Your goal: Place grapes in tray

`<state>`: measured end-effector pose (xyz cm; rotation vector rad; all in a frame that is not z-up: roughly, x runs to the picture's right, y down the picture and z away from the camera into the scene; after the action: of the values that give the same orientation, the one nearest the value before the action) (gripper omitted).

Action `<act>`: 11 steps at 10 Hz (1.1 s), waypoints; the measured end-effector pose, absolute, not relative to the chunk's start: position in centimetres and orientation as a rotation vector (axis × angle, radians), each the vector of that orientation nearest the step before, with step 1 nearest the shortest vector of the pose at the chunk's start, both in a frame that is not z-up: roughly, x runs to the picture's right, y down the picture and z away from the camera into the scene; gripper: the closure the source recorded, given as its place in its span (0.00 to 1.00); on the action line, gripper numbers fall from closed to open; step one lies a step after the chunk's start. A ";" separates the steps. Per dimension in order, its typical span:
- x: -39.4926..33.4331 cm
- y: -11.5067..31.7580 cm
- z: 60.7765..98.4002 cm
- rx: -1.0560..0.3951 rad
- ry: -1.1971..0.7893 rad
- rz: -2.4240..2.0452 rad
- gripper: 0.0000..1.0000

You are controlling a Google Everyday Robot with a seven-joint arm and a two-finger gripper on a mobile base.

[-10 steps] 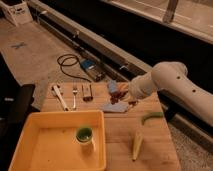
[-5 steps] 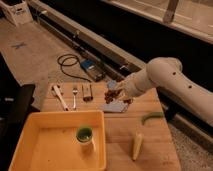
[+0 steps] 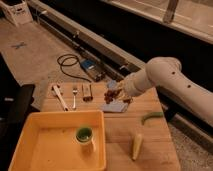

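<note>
The grapes (image 3: 109, 95), a small dark reddish bunch, hang at the tip of my gripper (image 3: 116, 93) well above the wooden table, over the back edge of a grey-blue cloth (image 3: 116, 106). The gripper is shut on the grapes, and the white arm reaches in from the right. The yellow tray (image 3: 30, 150) sits at the front left of the table, below and left of the grapes. A green-lined cup (image 3: 84, 136) stands inside the tray near its right wall.
A spoon (image 3: 59, 96), a fork (image 3: 75, 96) and a small brown block (image 3: 87, 92) lie along the table's back left. A green pod (image 3: 151, 117) and a pale yellow cob-like item (image 3: 136, 146) lie at the right. A black cable (image 3: 70, 66) lies on the floor behind the table.
The gripper has moved left along the back of the table, and the grapes have moved with it, closer to the brown block.
</note>
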<state>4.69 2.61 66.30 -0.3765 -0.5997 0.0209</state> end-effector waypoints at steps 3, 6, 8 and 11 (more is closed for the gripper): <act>-1.6 3.3 65.9 -0.394 -0.680 -0.062 1.00; -8.2 4.5 64.9 -0.428 -0.771 -0.146 1.00; -13.3 6.1 63.6 -0.457 -0.843 -0.217 1.00; -16.3 7.4 62.5 -0.479 -0.882 -0.277 1.00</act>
<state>-16.28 7.38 62.50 -0.4788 -0.8825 -0.2774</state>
